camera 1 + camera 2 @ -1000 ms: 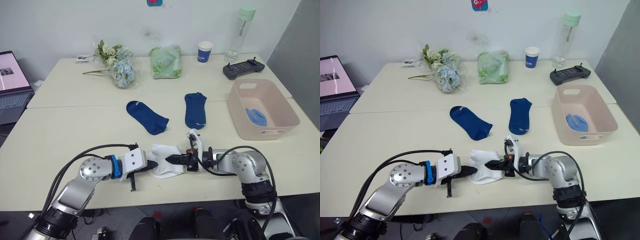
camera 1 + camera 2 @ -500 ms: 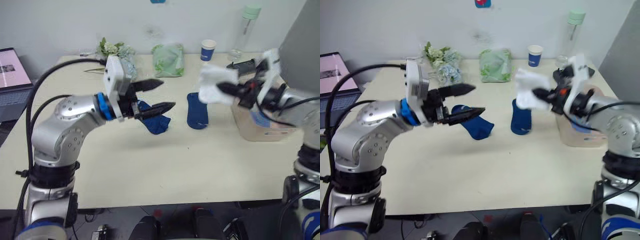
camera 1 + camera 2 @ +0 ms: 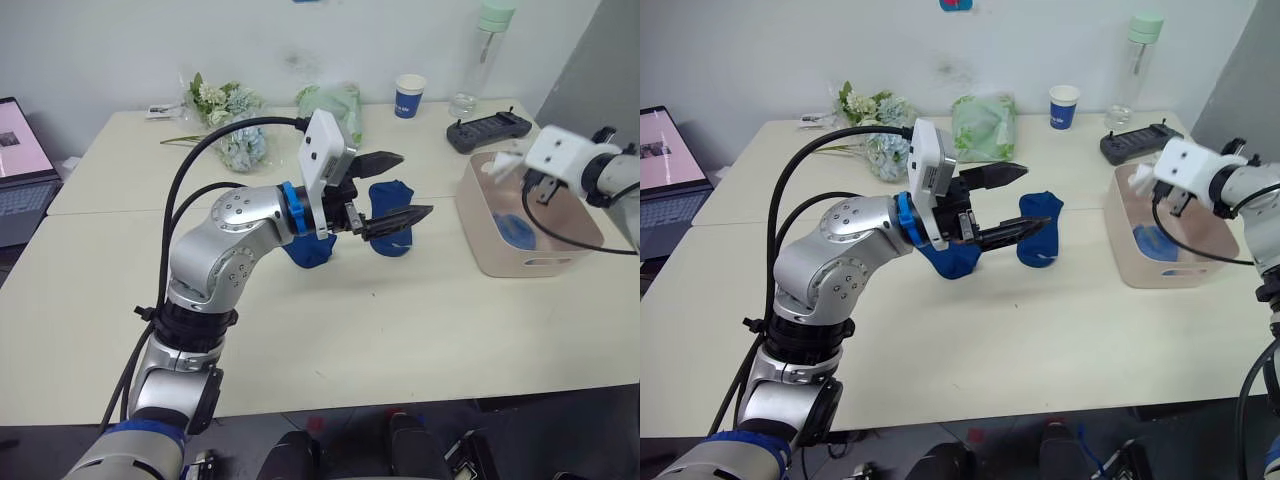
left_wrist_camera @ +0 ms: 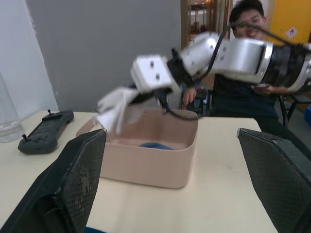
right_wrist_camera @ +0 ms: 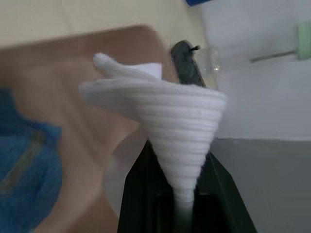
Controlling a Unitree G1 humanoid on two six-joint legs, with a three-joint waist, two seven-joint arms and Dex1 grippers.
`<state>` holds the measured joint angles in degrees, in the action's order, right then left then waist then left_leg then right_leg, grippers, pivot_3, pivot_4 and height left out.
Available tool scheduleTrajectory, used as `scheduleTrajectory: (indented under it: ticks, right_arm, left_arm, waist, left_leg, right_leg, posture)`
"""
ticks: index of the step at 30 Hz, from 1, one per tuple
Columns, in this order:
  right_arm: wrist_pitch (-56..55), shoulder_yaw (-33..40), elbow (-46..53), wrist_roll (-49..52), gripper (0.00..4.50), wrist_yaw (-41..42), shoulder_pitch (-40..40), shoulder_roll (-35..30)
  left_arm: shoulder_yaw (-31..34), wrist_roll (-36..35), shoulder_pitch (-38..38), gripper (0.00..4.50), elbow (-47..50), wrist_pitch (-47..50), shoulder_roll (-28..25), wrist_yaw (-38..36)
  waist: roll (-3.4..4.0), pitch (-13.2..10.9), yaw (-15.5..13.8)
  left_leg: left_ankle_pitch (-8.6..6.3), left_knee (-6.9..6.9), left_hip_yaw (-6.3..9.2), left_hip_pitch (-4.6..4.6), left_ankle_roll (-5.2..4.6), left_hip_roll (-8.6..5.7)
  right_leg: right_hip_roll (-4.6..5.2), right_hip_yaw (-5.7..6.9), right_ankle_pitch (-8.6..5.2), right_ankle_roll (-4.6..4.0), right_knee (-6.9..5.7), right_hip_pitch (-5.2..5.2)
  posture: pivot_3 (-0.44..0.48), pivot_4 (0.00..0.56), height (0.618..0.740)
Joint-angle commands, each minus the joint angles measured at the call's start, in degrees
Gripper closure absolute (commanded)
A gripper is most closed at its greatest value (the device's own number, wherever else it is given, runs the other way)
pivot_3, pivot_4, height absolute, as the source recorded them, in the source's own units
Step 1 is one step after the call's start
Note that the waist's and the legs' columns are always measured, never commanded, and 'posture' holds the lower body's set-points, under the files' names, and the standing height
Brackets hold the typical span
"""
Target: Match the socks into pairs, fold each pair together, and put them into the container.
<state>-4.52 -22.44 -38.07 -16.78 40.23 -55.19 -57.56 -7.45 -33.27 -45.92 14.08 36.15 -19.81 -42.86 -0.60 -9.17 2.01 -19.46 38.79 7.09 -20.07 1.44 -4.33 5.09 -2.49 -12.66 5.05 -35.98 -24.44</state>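
The left pincer [image 3: 392, 188], fingers spread wide and empty, hangs above the counter [image 3: 330, 330] and covers part of both navy socks: one [image 3: 390, 205] at the fingertips, the other [image 3: 306, 250] mostly behind the wrist. The right pincer [image 5: 181, 194] is clamped on the folded white pair [image 5: 165, 124] over the pink container [image 3: 540, 262], at about 3 o'clock on the counter (the fabric blurs in the head views). A light blue pair [image 3: 516, 229] lies inside. At 12 o'clock stand flowers [image 3: 228, 120], a green bundle [image 3: 330, 100], a blue cup [image 3: 408, 96] and a bottle [image 3: 484, 55], its green lid in view. A person [image 4: 245, 63] sits behind.
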Motion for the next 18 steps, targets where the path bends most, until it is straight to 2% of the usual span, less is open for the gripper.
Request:
scheduleTrajectory:
  ticks: [1, 5, 13, 17, 18]
  right_arm:
    - [-7.43, -1.52, -5.69, -5.22, 4.5, 1.7, -2.7, -0.16]
    - [-11.55, -1.16, -9.86, -6.45, 4.5, 4.34, -3.9, 0.67]
    - [-6.53, 4.52, -2.87, 2.07, 1.83, 25.7, -3.77, -1.48]
    - [8.97, 8.37, 7.75, 10.36, 0.37, 43.13, -5.0, -5.29]
    - [11.58, 9.06, 9.16, 11.33, 0.04, 45.1, -5.78, -5.79]
  left_arm:
    - [0.29, 0.16, -0.4, 0.02, 2.64, -0.19, -0.03, 0.18]
    - [0.22, 0.69, 0.13, 0.02, 2.81, -0.24, 0.22, 0.66]
    - [0.95, 1.94, 1.32, 0.0, 1.89, -1.58, -0.94, 0.13]
    - [1.24, 2.89, 0.65, 0.0, 0.16, -2.76, -1.49, -0.85]
    - [1.34, 3.08, 0.39, 0.0, -0.35, -3.07, -1.46, -1.03]
  waist:
    - [0.0, 0.0, -0.15]
    - [0.0, -0.01, -0.16]
    - [0.0, -0.02, -0.23]
    - [0.06, -0.05, -0.37]
    - [0.09, -0.07, -0.38]
  left_leg:
    - [0.0, 0.0, 0.01, 0.0, 0.0, 0.0]
    - [0.0, 0.03, 0.1, -0.01, 0.0, -0.01]
    - [0.0, 0.05, 0.31, -0.01, 0.01, 0.0]
    - [0.0, 0.06, 0.4, -0.04, 0.0, 0.0]
    - [0.0, 0.07, 0.43, -0.06, 0.0, 0.0]
  right_leg:
    - [0.0, 0.0, 0.0, 0.0, 0.0, 0.0]
    - [0.0, 0.0, 0.0, -0.01, -0.01, 0.0]
    - [0.01, 0.0, 0.0, -0.01, -0.01, 0.02]
    - [0.01, 0.05, 0.0, 0.0, -0.01, 0.03]
    - [0.02, 0.06, 0.0, 0.0, -0.01, 0.03]
  posture:
    - [0.0, 0.15, 0.74]
    - [0.0, 0.15, 0.74]
    - [0.0, 0.15, 0.74]
    - [0.0, 0.15, 0.74]
    - [0.0, 0.15, 0.74]
